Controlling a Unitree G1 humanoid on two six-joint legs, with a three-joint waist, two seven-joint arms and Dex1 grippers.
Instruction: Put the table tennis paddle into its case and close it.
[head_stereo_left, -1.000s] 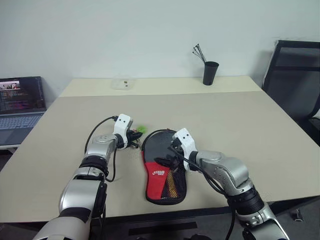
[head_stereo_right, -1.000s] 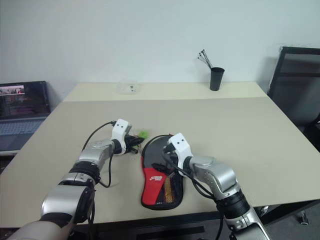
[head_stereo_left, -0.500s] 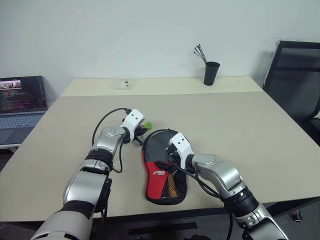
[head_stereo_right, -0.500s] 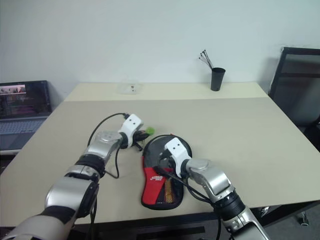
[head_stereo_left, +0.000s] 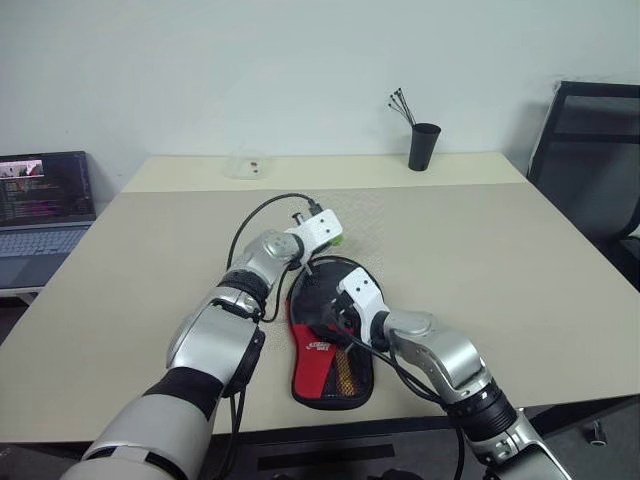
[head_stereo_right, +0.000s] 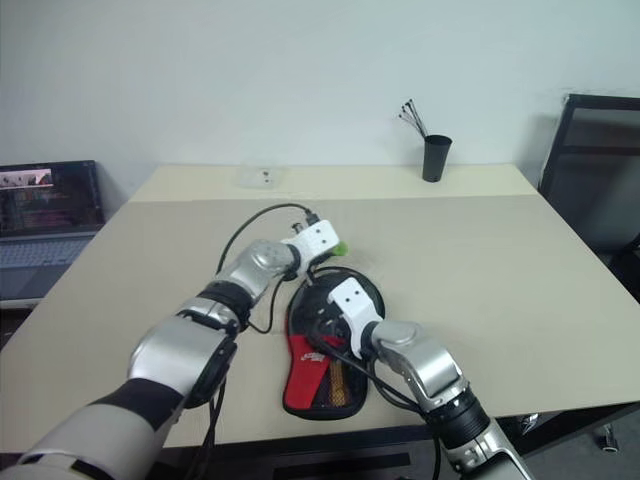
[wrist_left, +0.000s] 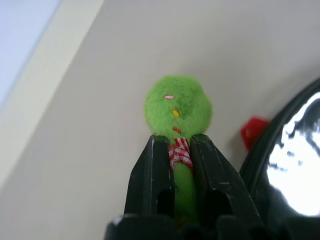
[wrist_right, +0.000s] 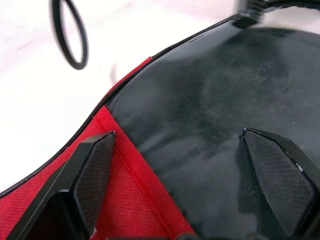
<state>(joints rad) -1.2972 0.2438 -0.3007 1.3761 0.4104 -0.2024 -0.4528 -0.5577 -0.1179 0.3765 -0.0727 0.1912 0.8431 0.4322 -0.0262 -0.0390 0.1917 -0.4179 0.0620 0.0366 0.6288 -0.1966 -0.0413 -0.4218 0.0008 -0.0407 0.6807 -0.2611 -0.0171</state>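
Case (head_stereo_left: 330, 345) partly hidden under spread right jaws; left jaws pinch green tag (wrist_left: 178, 110).

The left gripper (wrist_left: 174, 150) sits clamped at centre frame on its outstretched arm, while the right gripper (wrist_right: 192, 187) below it stands spread wide.

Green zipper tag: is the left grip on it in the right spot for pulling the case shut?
Yes, as far as I can judge. The left gripper is shut on the green zipper tag at its narrow neck, just below the fluffy ball, coming along the stem. The wider ball beyond the jaws should keep it from slipping out.
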